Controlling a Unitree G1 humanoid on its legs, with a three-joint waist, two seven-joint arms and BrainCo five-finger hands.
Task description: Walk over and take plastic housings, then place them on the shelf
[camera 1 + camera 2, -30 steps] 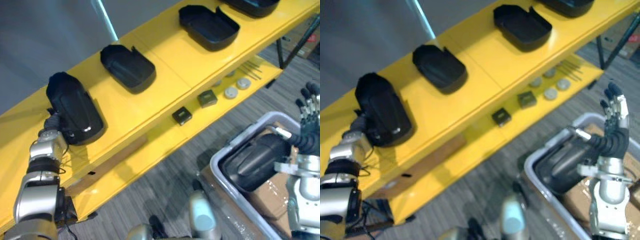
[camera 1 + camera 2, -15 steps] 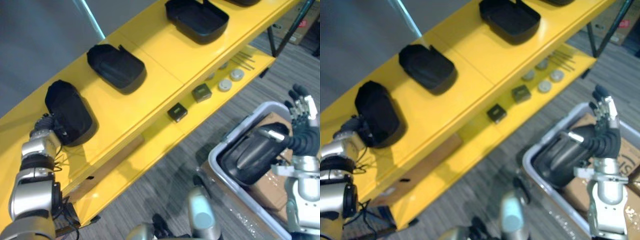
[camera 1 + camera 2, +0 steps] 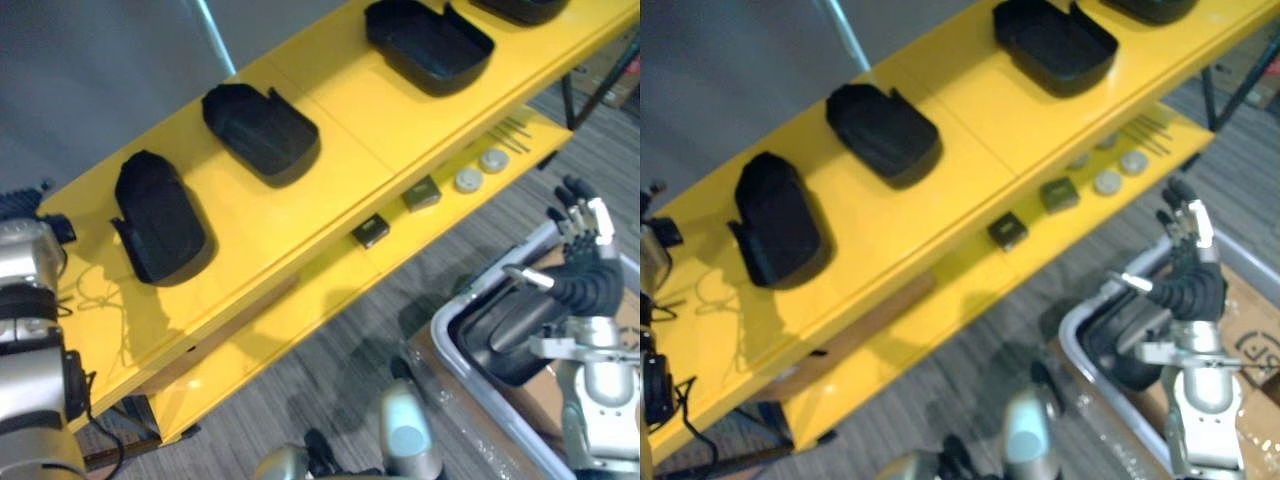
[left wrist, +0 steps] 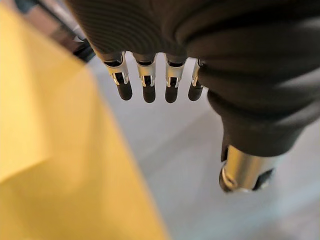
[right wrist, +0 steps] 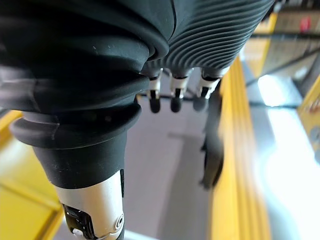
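**A:** Left eye view first. What's new?

**B:** The left hand (image 3: 22, 208) has let go. A moment ago it was at the leftmost housing (image 3: 160, 218). Now that housing lies alone on the yellow shelf (image 3: 370, 110), left of centre. The hand has drawn back to the frame's left edge, apart from it. Another housing (image 3: 262, 130) lies further along the shelf, toward the upper right.

**A:** And the right eye view?

**B:** Same layout. At lower right the right hand (image 3: 1188, 285) hovers over the binned housing (image 3: 1120, 335), which sits in a grey bin (image 3: 1068, 322). Its fingers are straight and spread, gripping nothing.

**A:** Left wrist view?

**B:** The left fingers (image 4: 145, 90) are extended, with nothing between them and the thumb. The shelf's yellow edge runs beside them.

**A:** Right wrist view?

**B:** The right fingers (image 5: 172, 100) are relaxed and empty.

**A:** So, for the task?

**B:** One placement looks finished. I judge the binned housing comes next, and the right hand is nearest to it.
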